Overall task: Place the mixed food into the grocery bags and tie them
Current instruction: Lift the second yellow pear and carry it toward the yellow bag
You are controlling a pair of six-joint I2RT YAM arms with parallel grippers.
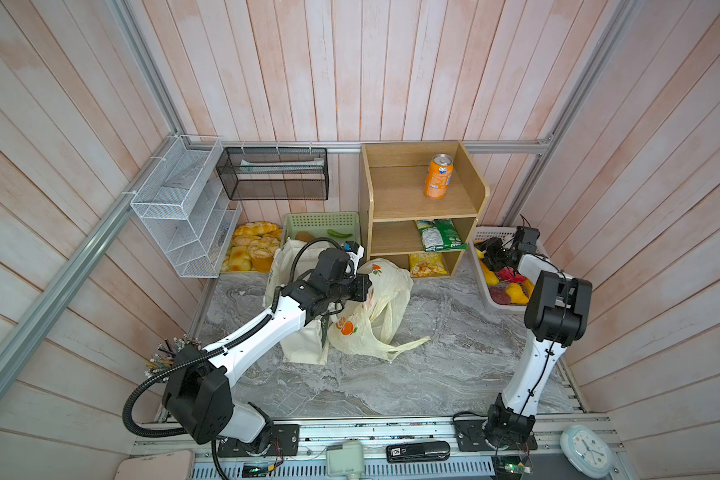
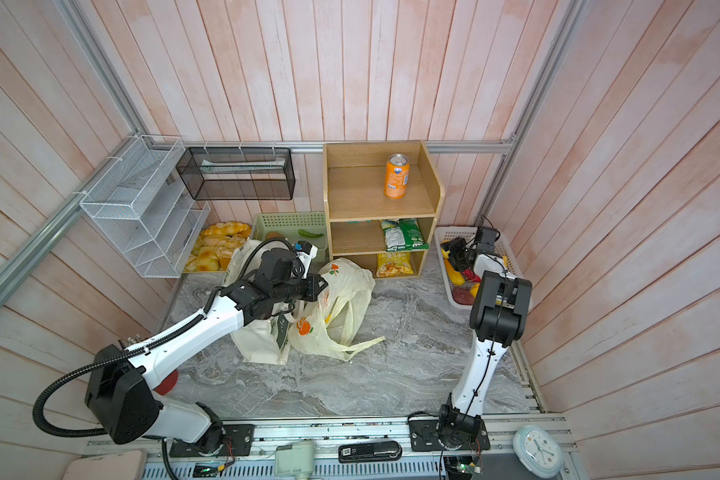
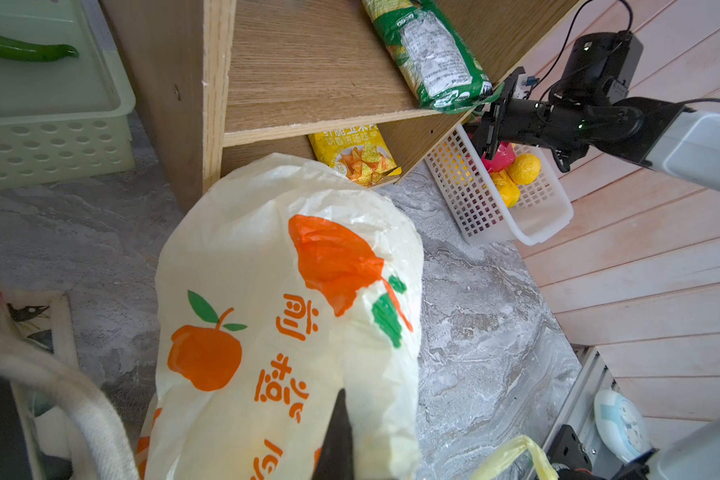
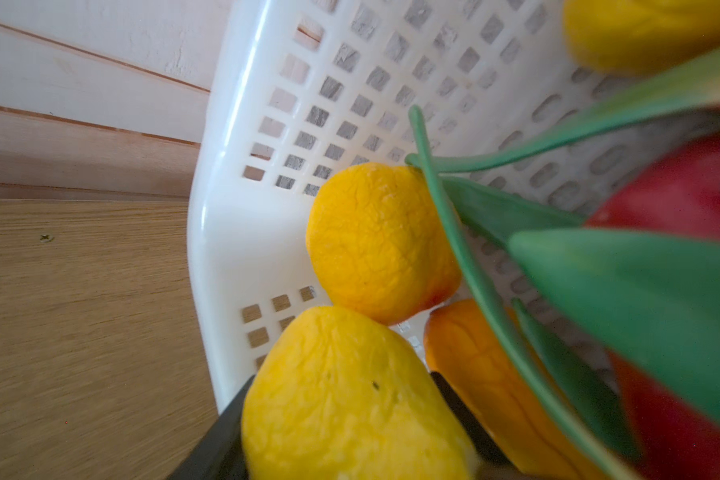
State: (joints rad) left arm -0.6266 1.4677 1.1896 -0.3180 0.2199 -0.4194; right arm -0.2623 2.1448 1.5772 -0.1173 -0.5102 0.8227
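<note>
A robot's right gripper is reaching down into a white lattice basket at the 3 o'clock edge of the marble table in both top views. In its wrist view its 2 dark jaws are on opposite sides of a small yellow lemon-like fruit, closing on it. The fruit is sitting in the basket's corner, its long axis seeming to run along the jaws, not across them. A 2nd yellow fruit is lying just beside it, and a red thing with green leaves is crowding in close. The thin plastic bag with orange fruit print is standing at about 8 o'clock from that gripper, well apart, with the lower corner of the wooden shelf near the straight path. The left gripper, pressed together on the bag's rim, is holding it up beside the cream canvas tote. The right arm is the nearer one to the fruit.
</note>
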